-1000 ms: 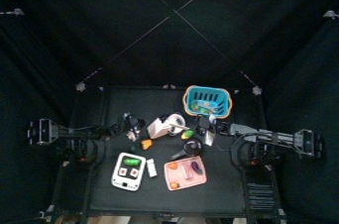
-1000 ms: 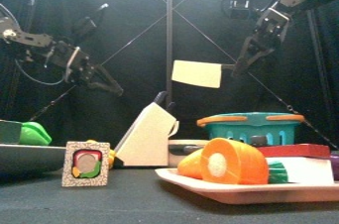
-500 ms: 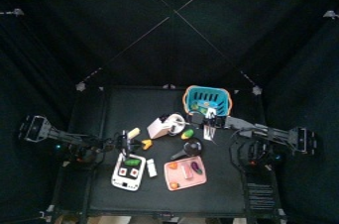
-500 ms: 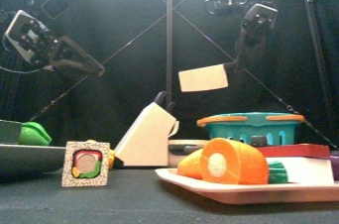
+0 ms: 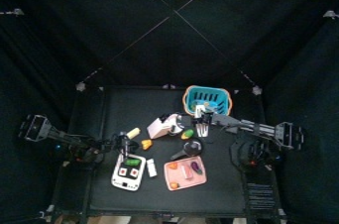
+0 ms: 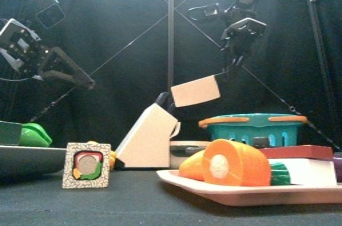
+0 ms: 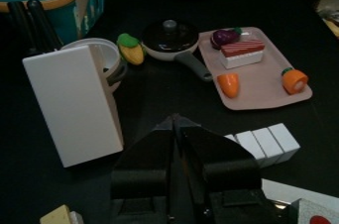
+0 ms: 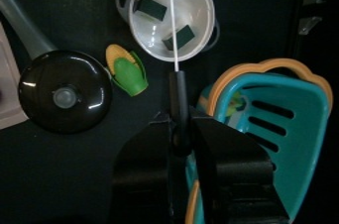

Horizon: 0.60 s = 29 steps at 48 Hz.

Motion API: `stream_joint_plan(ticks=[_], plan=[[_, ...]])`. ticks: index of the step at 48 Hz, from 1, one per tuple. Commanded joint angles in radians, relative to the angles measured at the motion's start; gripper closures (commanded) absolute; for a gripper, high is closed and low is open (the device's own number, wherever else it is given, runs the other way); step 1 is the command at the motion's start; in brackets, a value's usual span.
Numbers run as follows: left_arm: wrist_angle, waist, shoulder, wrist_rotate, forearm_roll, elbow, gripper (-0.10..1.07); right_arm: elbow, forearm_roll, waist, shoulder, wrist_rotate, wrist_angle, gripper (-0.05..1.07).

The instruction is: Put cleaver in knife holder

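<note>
1. Front view: the cleaver (image 6: 195, 91) has dropped and tilted; I read its blade corner as just above the knife holder (image 6: 150, 135), so insertion is close.
2. Right gripper (image 8: 176, 117): jaws clamped on the cleaver handle.
3. Left gripper (image 7: 179, 145): jaws together, clear of the block.
4. Teal basket (image 6: 253, 127) stands near; I see open room above the slots.

— On the black table (image 5: 126, 104)?
— Knife holder (image 6: 150, 135) standing near the middle. Teal basket (image 6: 254, 127) toward the far right.
— Near the front?
— Pink tray (image 7: 265, 79) at the right, white board (image 5: 130, 172) flat at the left, small sliced white roll lying flat.
— Between those?
— Black lidded pan (image 8: 63, 94), yellow-green corn piece (image 8: 129, 69) just beside, white bowl (image 8: 192, 0) next to the holder.
</note>
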Motion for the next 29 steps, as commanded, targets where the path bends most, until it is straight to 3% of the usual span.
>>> stream_joint_plan(ticks=[1,13,29], plan=[[-0.009,-0.002,-0.002,0.002,0.002,-0.009,0.47,-0.086,0.015,-0.014,0.012,-0.023,0.063,0.61],[-0.009,-0.002,-0.002,0.003,0.002,-0.006,0.47,-0.282,0.147,-0.072,0.138,-0.086,0.307,0.61],[-0.009,-0.002,-0.002,0.003,0.0,0.002,0.47,-0.41,0.25,-0.143,0.268,-0.195,0.405,0.61]])
